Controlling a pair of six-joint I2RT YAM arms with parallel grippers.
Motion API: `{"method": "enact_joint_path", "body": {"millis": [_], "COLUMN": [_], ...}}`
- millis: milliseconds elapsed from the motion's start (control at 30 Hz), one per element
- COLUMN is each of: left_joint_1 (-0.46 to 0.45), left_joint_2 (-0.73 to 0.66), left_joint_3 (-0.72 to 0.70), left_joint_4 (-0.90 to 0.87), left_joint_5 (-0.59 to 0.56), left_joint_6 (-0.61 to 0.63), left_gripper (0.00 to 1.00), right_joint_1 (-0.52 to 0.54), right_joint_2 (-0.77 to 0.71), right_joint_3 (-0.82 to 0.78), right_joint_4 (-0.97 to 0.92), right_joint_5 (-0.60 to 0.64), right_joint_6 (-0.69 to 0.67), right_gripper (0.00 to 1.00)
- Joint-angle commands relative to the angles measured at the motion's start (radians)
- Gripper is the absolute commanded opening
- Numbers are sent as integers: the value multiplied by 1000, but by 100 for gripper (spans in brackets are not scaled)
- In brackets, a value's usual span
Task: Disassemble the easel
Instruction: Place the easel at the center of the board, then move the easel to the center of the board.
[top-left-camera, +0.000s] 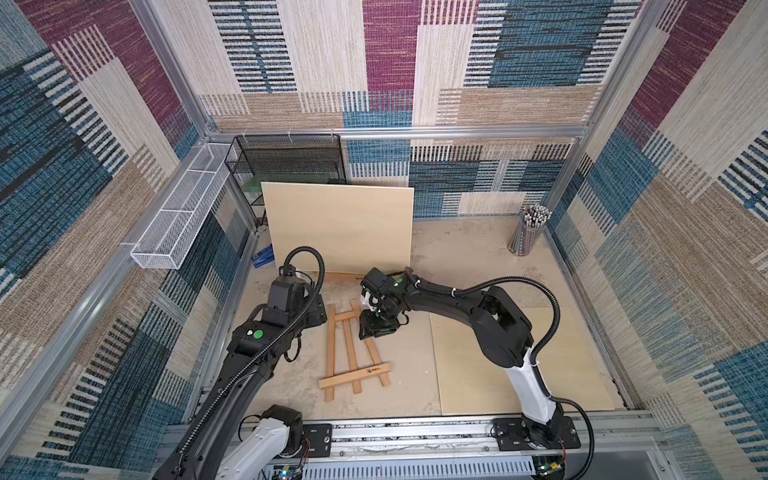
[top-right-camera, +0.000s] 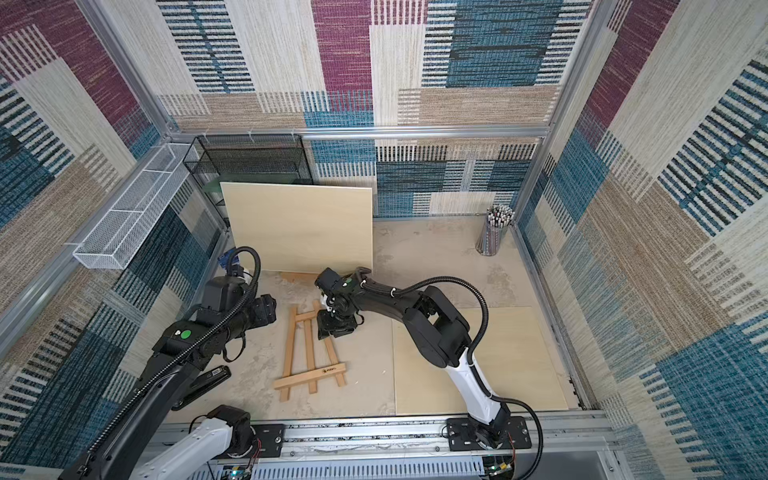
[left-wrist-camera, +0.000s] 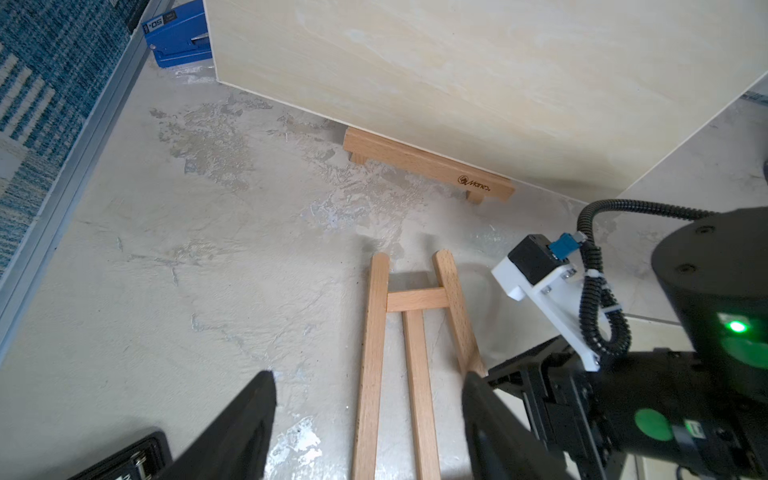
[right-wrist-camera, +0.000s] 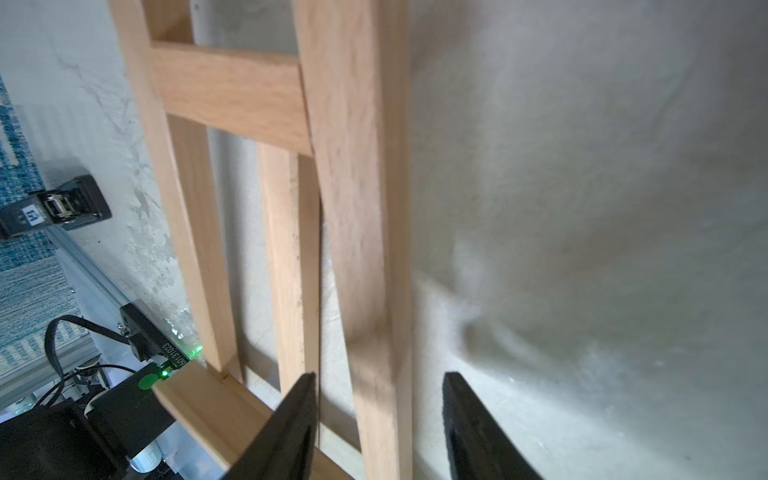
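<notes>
A wooden easel (top-left-camera: 353, 353) lies flat in the middle of the table, also seen as easel (top-right-camera: 309, 353), with its wide ledge bar toward the front. My right gripper (right-wrist-camera: 378, 399) hangs over the easel's far right leg (right-wrist-camera: 357, 208). It is open, one finger on each side of that leg, with gaps showing on both sides. My left gripper (left-wrist-camera: 370, 415) is open just left of the easel's far end, and two slats (left-wrist-camera: 370, 374) show between its fingers, below them. A second wooden ledge bar (left-wrist-camera: 428, 170) sits under the upright board.
A pale board (top-left-camera: 338, 228) leans upright at the back and another board (top-left-camera: 519, 361) lies flat on the right. A pencil cup (top-left-camera: 530, 230) stands at the back right. A black wire basket (top-left-camera: 286, 160), white mesh tray (top-left-camera: 178, 212), blue tool (left-wrist-camera: 178, 39) and black stapler (top-right-camera: 208, 380) are on the left.
</notes>
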Motion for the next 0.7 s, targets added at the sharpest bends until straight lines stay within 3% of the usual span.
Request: {"method": "enact_joint_path", "body": {"millis": [0, 400, 667], "left_joint_1": [3, 8, 12], "left_joint_2": [-5, -7, 5], "left_joint_3": [-4, -1, 8], "left_joint_4": [0, -6, -2], "left_joint_5": [5, 8, 14], "left_joint_6": [24, 30, 40], "left_gripper": [72, 72, 73], "right_joint_1": [3, 60, 36], "right_joint_2": [3, 9, -22], "right_joint_3": [12, -30, -60], "right_joint_4": [-4, 39, 63], "right_joint_5": [-43, -167, -151], "right_joint_6": [12, -25, -16], "right_gripper": [56, 63, 69]}}
